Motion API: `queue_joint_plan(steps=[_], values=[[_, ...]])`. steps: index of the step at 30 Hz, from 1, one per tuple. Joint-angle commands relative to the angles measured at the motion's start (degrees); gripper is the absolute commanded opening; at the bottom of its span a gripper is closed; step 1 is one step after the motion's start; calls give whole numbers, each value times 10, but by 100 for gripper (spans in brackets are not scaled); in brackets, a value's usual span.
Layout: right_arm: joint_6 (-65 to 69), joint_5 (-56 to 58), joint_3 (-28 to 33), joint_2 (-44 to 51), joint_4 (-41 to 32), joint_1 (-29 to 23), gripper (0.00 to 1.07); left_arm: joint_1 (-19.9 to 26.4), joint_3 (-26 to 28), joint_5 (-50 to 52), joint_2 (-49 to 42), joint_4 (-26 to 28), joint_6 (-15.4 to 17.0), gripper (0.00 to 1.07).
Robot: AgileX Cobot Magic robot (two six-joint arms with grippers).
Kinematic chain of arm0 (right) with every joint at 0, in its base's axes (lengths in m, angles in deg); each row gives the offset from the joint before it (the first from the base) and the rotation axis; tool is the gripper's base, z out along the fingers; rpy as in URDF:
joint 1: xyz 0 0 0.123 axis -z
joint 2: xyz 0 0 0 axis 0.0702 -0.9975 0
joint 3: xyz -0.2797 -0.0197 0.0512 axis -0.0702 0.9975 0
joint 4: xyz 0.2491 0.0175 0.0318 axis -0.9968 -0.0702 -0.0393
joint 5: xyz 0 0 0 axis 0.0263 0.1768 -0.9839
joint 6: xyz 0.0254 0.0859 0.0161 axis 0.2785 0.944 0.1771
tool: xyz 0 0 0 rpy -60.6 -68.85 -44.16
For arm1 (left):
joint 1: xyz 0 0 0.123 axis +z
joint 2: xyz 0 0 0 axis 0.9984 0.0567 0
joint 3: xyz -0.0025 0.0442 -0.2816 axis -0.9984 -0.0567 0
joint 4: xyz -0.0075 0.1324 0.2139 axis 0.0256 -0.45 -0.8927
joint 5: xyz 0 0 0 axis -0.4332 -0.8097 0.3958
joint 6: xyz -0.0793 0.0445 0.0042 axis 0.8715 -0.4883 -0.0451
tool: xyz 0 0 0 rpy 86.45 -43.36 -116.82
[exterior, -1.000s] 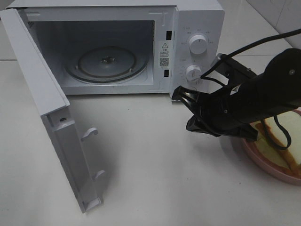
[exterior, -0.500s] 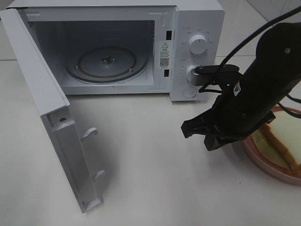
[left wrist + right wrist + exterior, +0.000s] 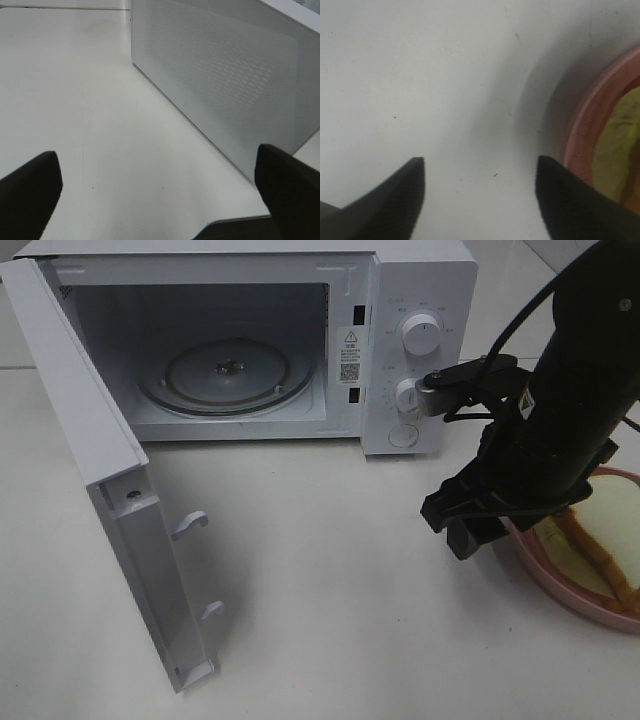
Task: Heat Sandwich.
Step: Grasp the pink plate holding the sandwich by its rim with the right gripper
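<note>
My right end effector (image 3: 462, 525) hangs over the counter (image 3: 330, 590), just left of the plate (image 3: 560, 580). The sandwich (image 3: 600, 540) lies on that plate, right of the end effector. The microwave (image 3: 260, 340) stands behind and to its left, the door (image 3: 110, 490) swung forward at far left, the turntable (image 3: 225, 375) inside.

I work on a white table (image 3: 330, 640) with a smooth, slightly shiny surface. Soft light falls from above and makes pale grey shadows on it. At the far right corner I see white wall tiles (image 3: 590, 270) with thin joints.
</note>
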Motion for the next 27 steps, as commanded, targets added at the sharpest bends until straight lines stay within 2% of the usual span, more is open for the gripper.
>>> queue_joint_plan(steps=[1,2,5,15,27], values=[[-14,9,-1,5,9,5,83,3,0,8,-9,3,-1,98],[-21,11,-1,5,8,13,94,3,0,8,-9,3,-1,98],[-21,22,-1,5,8,29,101,3,0,8,-9,3,-1,98],[-29,37,-1,3,7,80,97,3,0,8,-9,3,-1,98],[-43,32,-1,-36,-2,86,95,3,0,8,-9,3,-1,98]])
